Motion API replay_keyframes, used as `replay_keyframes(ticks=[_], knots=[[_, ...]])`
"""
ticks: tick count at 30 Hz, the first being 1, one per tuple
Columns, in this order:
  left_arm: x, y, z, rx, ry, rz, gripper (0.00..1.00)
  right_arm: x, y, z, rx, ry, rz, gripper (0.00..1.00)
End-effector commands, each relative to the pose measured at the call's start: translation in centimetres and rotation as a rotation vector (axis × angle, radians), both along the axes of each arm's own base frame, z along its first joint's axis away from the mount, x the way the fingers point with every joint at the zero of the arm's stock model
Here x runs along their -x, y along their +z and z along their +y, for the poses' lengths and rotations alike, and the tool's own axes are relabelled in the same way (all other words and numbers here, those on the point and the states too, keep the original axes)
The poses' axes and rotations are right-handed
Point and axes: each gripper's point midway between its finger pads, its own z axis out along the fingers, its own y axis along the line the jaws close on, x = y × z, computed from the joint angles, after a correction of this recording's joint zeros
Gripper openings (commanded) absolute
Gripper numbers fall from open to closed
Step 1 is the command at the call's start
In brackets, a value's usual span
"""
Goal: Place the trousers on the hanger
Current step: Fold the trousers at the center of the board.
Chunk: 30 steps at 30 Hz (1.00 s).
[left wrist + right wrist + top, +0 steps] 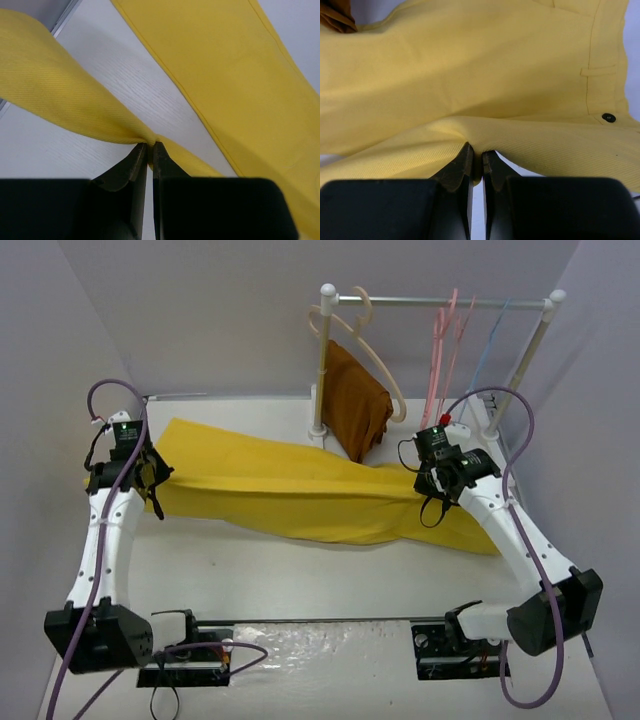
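Observation:
The bright yellow trousers (300,488) lie stretched across the table between both arms. My left gripper (150,478) is shut on the cloth's left end; in the left wrist view (150,146) the fabric (75,95) is pinched and lifted off the table. My right gripper (436,480) is shut on the waist end; in the right wrist view (477,156) a fold of trousers (470,75) with a pocket and a button is clamped between the fingers. Two thin pink hangers (443,350) hang on the rail at the back right, above and behind my right gripper.
A white clothes rack (440,302) stands at the back. A thick beige hanger (360,335) carries a rust-brown cloth (358,405) at its left. A light blue hanger (490,345) hangs at the right. Grey walls close both sides.

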Motion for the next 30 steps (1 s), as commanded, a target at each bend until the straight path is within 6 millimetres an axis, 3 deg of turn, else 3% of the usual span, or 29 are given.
replay_keyframes(ticks=[1, 7, 12, 18, 25, 27, 30], knots=[[-4.0, 6.3, 6.9, -0.282, 0.224, -0.156, 0.0, -2.3, 2.7, -6.9, 0.352, -0.128, -0.037, 0.0], [-7.9, 4.7, 7.2, -0.311, 0.225, -0.112, 0.0, -5.8, 2.3, -6.6, 0.381, -0.124, -0.062, 0.0], [-12.0, 3.0, 7.3, -0.348, 0.207, -0.074, 0.0, -8.5, 0.4, -6.8, 0.414, -0.117, -0.038, 0.0], [-17.0, 1.8, 6.6, -0.428, 0.153, -0.01, 0.0, -10.2, -1.9, -7.4, 0.458, -0.119, -0.001, 0.0], [-23.2, -1.2, 5.8, -0.445, 0.115, 0.025, 0.02, -11.3, -5.0, -7.5, 0.45, -0.091, 0.061, 0.01], [-24.4, -0.7, 5.7, -0.442, 0.115, 0.0, 0.1, -11.4, -5.7, -7.4, 0.45, -0.083, 0.077, 0.1], [-25.8, -1.6, 5.3, -0.429, 0.093, 0.008, 0.35, -11.6, -5.5, -7.1, 0.438, -0.069, 0.072, 0.29]])
